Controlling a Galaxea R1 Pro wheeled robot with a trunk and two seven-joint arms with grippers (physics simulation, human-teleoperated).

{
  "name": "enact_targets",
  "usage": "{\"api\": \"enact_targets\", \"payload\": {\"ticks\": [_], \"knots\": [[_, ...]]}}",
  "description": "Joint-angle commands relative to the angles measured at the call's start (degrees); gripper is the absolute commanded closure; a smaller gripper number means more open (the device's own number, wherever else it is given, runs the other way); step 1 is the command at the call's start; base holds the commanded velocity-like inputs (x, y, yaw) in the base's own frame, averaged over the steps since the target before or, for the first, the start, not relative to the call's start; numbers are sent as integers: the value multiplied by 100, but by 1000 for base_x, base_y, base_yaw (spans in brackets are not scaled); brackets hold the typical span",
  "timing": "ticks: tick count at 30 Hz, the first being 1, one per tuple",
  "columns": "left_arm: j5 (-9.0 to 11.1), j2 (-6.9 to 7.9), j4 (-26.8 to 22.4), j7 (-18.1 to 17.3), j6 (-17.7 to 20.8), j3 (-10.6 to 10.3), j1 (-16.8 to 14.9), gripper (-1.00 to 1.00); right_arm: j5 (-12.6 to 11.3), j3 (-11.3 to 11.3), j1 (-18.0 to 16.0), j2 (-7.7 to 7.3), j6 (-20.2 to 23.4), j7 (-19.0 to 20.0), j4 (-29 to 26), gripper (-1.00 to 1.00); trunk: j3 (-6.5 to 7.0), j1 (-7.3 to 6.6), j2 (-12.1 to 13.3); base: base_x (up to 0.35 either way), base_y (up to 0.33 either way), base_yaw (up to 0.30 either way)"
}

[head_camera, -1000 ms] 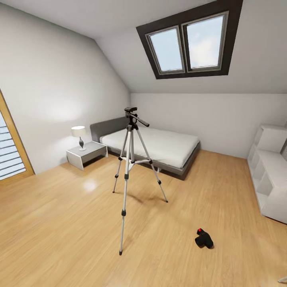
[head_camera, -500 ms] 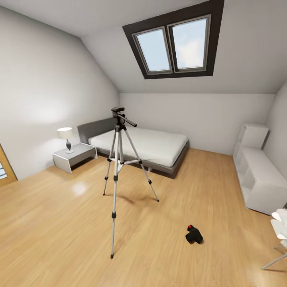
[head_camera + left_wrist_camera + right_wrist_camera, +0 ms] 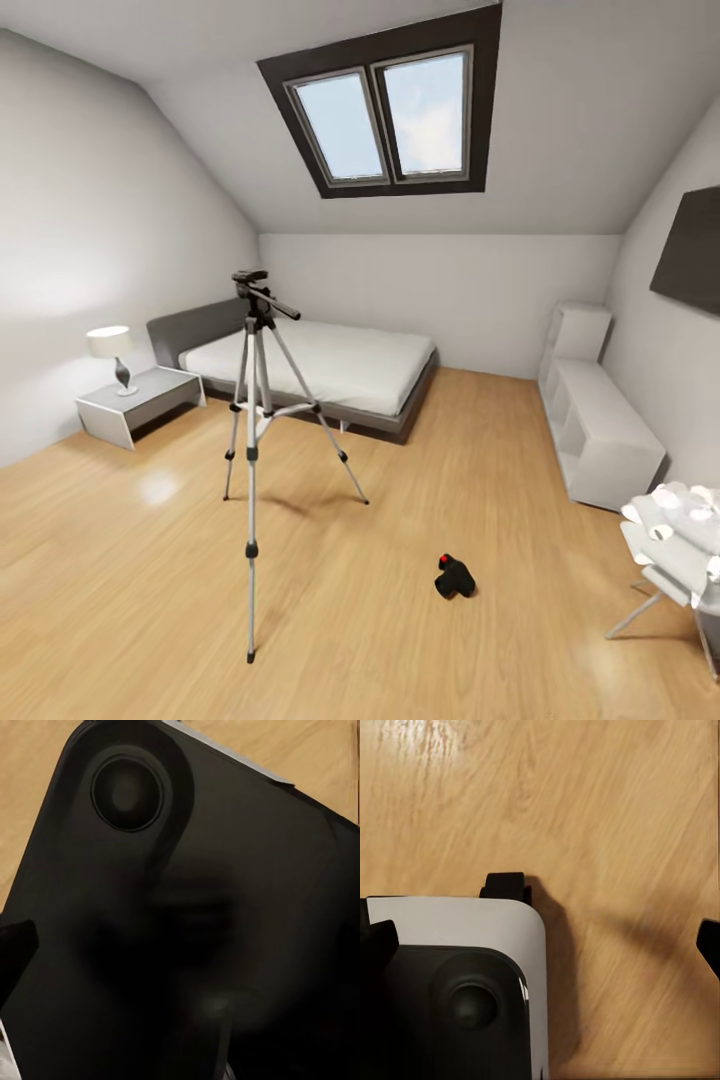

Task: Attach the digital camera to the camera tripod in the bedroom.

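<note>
Bedroom: camera (image 3: 455, 578) lies on floor (image 3: 400, 640), well apart from upright tripod (image 3: 254, 420); claw states cannot be told; tripod could be toppled if a leg is clipped during the approach.

An attic bedroom with a light wood floor (image 3: 120, 560) and a dark-framed skylight (image 3: 385, 105) in the sloped ceiling. A tripod (image 3: 255, 420) stands upright on the floor, its three silver legs spread. Behind the tripod, a white bed (image 3: 310, 365) sits against the far wall. Left of the tripod, a nightstand (image 3: 140, 402) holds a lamp (image 3: 112, 352). A small black camera (image 3: 455, 577) lies on the floor to the right of the tripod and nearer, well apart from it. Further right stand a white shelf (image 3: 595, 425), a wall-mounted TV (image 3: 690, 250) and a chair (image 3: 675, 555).
</note>
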Motion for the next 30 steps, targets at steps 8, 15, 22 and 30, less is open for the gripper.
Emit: {"api": "enact_targets", "payload": {"ticks": [8,15,22,30], "knots": [[13,0,-11,2,-3,-19,3,-100,64,-42,-6,-2,22,18,8,-100,-5,1,-3,216,-166,-139],[12,0,-6,8,-3,-21,3,-100,66,-40,-6,5,35,45,8,-100,-5,1,-3,257,-217,-12],[17,0,-3,8,-3,-22,3,-100,66,-40,-6,6,20,24,8,-100,-5,1,-3,260,-222,-2],[20,0,-3,9,-3,-22,3,-100,72,-40,-6,10,40,25,8,-100,-5,1,-3,260,-222,0]]}}
